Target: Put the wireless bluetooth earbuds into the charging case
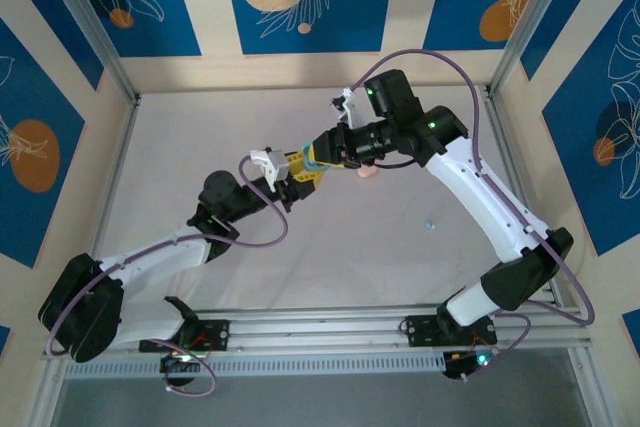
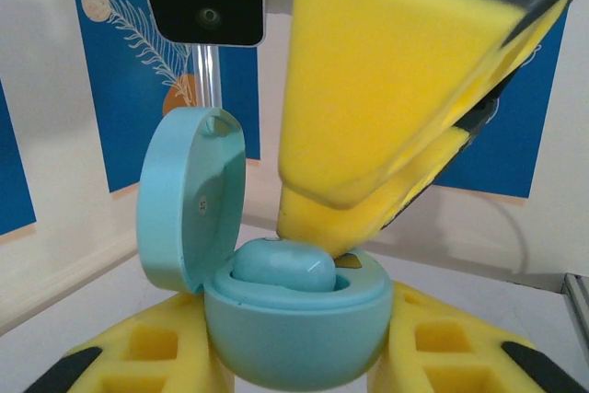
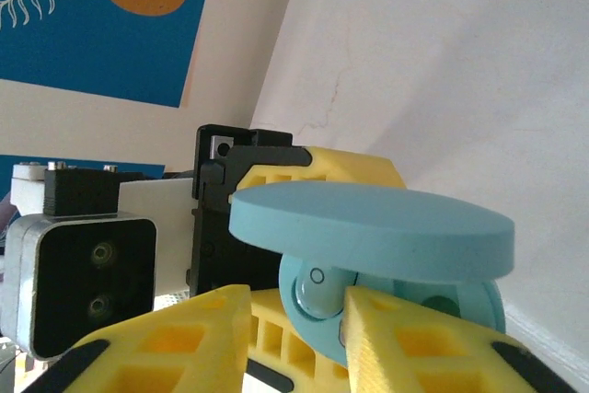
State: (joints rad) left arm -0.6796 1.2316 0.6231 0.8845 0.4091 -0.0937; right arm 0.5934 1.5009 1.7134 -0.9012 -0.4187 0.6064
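Note:
My left gripper (image 2: 296, 367) is shut on the base of a light blue charging case (image 2: 294, 329), and its round lid (image 2: 189, 200) stands open. A light blue earbud (image 2: 281, 269) lies in a slot of the case. My right gripper (image 3: 296, 319) reaches into the case from above. Its jaws stand apart around the earbud (image 3: 317, 292): one yellow finger (image 3: 414, 342) touches it and the other stands clear. From above, the two grippers meet over the middle of the table, left (image 1: 290, 179) and right (image 1: 318, 159).
A pink pebble-shaped case (image 1: 367, 173) lies on the table under the right arm. A tiny light blue piece (image 1: 429, 224) sits on the white table to the right. Metal frame posts and patterned walls bound the table.

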